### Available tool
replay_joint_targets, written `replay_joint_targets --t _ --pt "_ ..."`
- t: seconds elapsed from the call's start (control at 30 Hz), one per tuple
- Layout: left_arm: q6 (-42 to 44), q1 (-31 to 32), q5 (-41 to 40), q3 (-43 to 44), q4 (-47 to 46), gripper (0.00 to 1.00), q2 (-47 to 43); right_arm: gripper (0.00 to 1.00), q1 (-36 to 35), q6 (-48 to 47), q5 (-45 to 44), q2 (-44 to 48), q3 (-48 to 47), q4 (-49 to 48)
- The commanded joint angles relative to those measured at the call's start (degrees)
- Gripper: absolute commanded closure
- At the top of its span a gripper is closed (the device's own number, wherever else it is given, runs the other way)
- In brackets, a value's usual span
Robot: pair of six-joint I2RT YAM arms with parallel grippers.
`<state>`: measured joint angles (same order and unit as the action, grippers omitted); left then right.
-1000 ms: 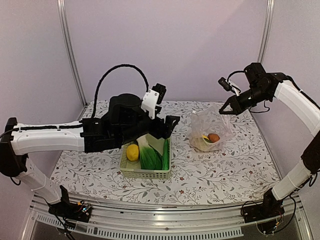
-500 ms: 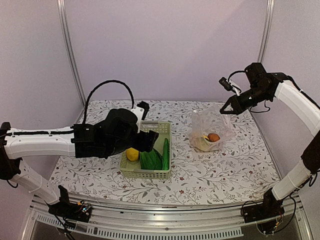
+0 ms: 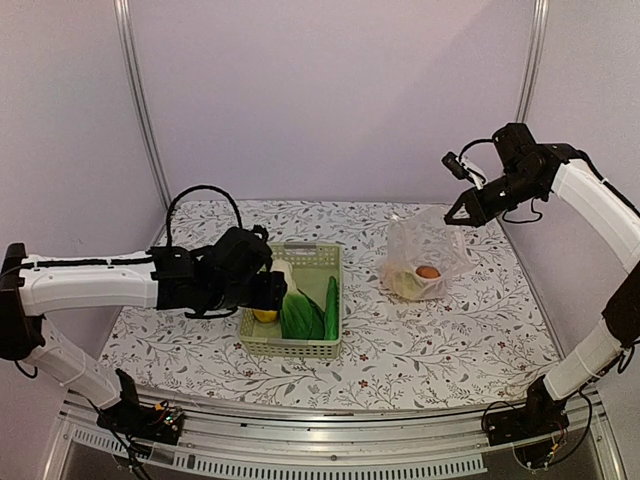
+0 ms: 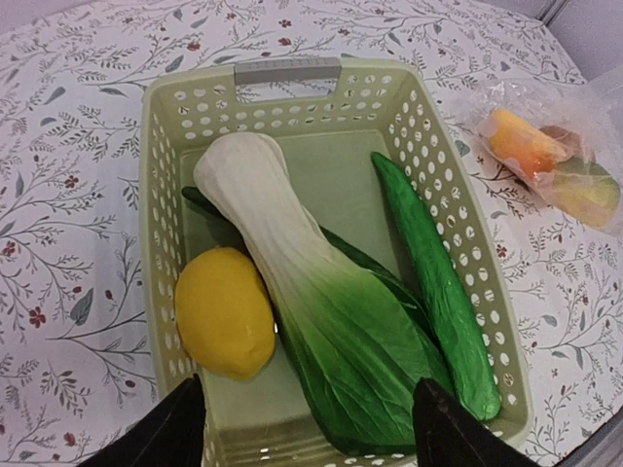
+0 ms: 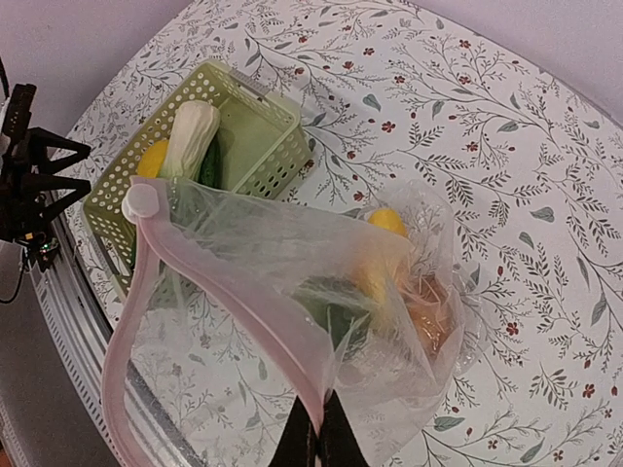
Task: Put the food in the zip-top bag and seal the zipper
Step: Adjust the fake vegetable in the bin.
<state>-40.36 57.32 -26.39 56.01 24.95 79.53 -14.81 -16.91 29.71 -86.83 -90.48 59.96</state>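
Note:
A yellow lemon, a bok choy and a green cucumber lie in the pale green basket. My left gripper hovers open over the basket's near end, its fingers on either side of the lemon and the leaf. In the top view this gripper is at the basket's left side. My right gripper is shut on the mouth edge of the zip-top bag, holding it up. Its pale pink zipper gapes open. Inside are a brown-orange piece, a yellow piece and something green.
The floral tablecloth covers the table between basket and bag. Metal posts stand at the back corners. A rail runs along the near edge.
My left arm has swung back to the left and come down low over the basket, its jaws slightly narrower. The right gripper has barely moved.

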Motion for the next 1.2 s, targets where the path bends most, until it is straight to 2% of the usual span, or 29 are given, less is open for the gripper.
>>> replay_joint_targets --t 0.0,0.37,0.57,0.77,0.93,1.17 --pt "-3.16 -1.46 4.49 -0.07 0.8 0.28 3.46 1.0 0.62 -0.19 -1.67 1.89 0.0 -0.88" --pt "0.28 -5.67 12.6 7.18 2.92 0.35 14.7 1.0 0.66 -0.74 -3.51 4.54 2.46 -2.07" --pt "3.7 -7.82 17.67 13.7 1.92 0.26 23.74 1.0 0.66 -0.68 -3.22 5.76 4.55 -2.37" --pt "11.5 -8.02 20.68 22.33 -2.65 0.25 30.3 1.0 0.71 -0.32 -3.17 6.35 5.08 -2.67" --pt "17.68 -6.51 17.04 23.3 -2.98 0.21 27.48 1.0 0.68 -0.4 -3.77 6.88 5.83 -2.84" --pt "16.99 -5.47 10.16 18.18 4.73 0.16 17.3 1.0 0.68 -0.41 -2.95 7.22 7.06 -4.08"
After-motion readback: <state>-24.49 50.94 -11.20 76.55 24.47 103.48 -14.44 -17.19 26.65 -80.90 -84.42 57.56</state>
